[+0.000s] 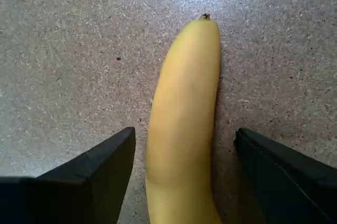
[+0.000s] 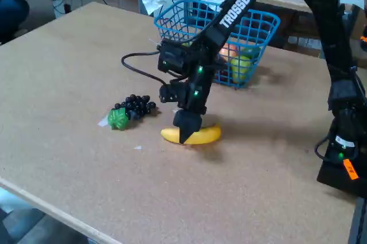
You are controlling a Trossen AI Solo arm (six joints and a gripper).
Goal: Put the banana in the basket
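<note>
The yellow banana (image 1: pixel 183 129) lies flat on the speckled table, its small dark tip pointing away from the wrist camera. My gripper (image 1: pixel 184 153) stands open astride it, one black finger on each side with a gap to the peel. In the fixed view the gripper (image 2: pixel 187 132) reaches straight down onto the middle of the banana (image 2: pixel 200 135), whose ends show on both sides of it. The blue wire basket (image 2: pixel 259 27) stands at the back of the table behind the arm, with some coloured fruit inside it.
A dark grape bunch (image 2: pixel 135 107) with a green leaf lies just left of the banana. The arm's base (image 2: pixel 343 152) stands at the table's right edge. A black cable (image 2: pixel 137 66) loops from the wrist. White cloth and a desk lie beyond the far edge.
</note>
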